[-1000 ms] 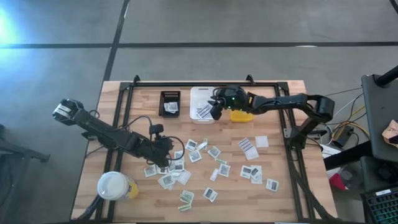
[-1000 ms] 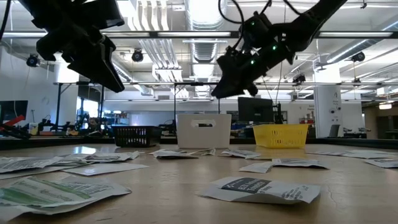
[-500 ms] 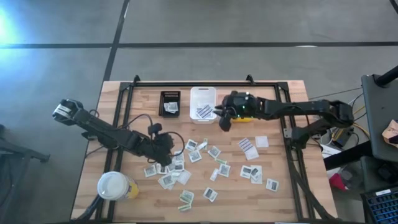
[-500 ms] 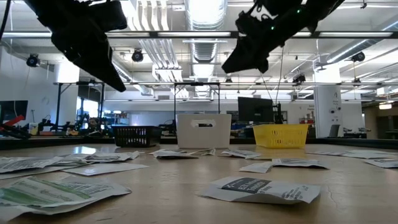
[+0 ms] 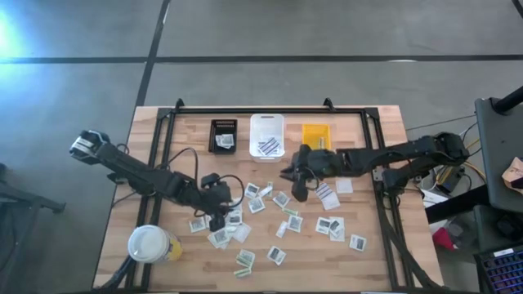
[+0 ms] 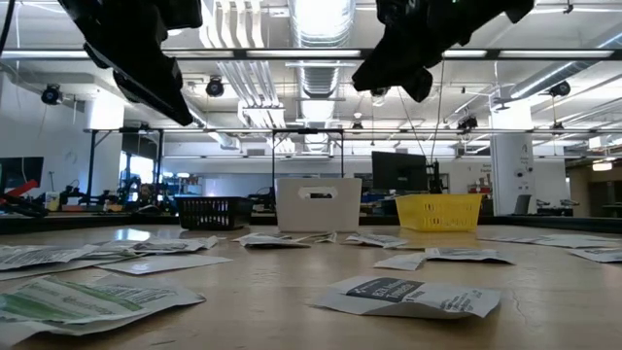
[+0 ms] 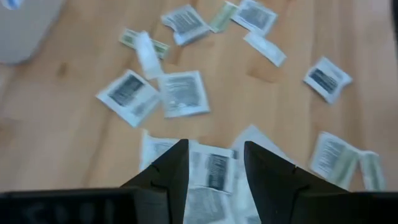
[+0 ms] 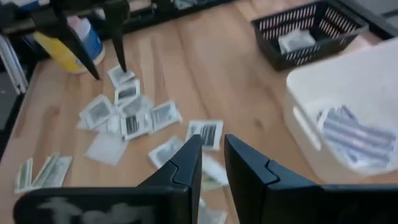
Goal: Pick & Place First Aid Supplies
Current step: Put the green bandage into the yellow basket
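Left gripper [image 7: 214, 163] spread, empty, above flat crinkly paper packets [image 7: 181, 93], right gripper [image 8: 211, 155] narrowly parted, empty, its wrist view showing striped packets [image 8: 354, 130] inside smooth white bin [image 8: 348, 81]

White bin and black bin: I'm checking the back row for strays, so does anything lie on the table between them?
No. In the high view the strip between the black bin and the white bin is bare wood; packets show only inside them.

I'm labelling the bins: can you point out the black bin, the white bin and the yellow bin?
black bin [image 5: 223, 135]: high view, on its dark floor beside a packet.
white bin [image 5: 267, 125]: high view, bare white floor near the far rim.
yellow bin [image 5: 316, 135]: high view, its middle.
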Robot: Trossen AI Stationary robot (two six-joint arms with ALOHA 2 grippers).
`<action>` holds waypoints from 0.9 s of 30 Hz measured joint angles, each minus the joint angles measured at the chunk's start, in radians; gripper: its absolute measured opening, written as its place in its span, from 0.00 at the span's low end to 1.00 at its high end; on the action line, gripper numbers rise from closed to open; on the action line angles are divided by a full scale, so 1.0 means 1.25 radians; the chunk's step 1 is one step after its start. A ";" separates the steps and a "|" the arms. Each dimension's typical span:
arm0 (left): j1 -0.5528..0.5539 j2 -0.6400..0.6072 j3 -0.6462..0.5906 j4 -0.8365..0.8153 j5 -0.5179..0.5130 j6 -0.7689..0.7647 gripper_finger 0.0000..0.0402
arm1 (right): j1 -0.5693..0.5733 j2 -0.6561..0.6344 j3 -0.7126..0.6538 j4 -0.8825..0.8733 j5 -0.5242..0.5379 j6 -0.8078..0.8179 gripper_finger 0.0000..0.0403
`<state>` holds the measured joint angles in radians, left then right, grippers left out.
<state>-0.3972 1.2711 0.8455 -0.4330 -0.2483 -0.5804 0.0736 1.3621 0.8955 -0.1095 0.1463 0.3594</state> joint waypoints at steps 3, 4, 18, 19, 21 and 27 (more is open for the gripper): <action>-0.018 0.016 0.000 0.019 0.020 -0.023 0.37 | 0.043 0.001 -0.001 -0.038 0.048 0.042 0.14; -0.025 0.023 0.000 0.023 0.025 -0.031 0.37 | 0.056 0.001 -0.002 -0.049 0.062 0.055 0.13; -0.109 0.169 0.002 0.180 0.136 -0.116 0.37 | 0.166 0.001 -0.030 -0.065 0.138 0.224 0.09; -0.114 0.181 0.006 0.180 0.145 -0.122 0.37 | 0.169 0.001 -0.031 -0.065 0.138 0.225 0.09; -0.124 0.202 0.014 0.181 0.154 -0.127 0.37 | 0.173 0.001 -0.031 -0.065 0.138 0.234 0.09; -0.143 0.263 0.062 0.186 0.192 -0.123 0.37 | 0.174 0.001 -0.031 -0.069 0.137 0.255 0.09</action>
<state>-0.5759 1.5992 0.9236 -0.2005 -0.0081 -0.7345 0.2909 1.3636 0.8562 -0.1963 0.3180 0.6787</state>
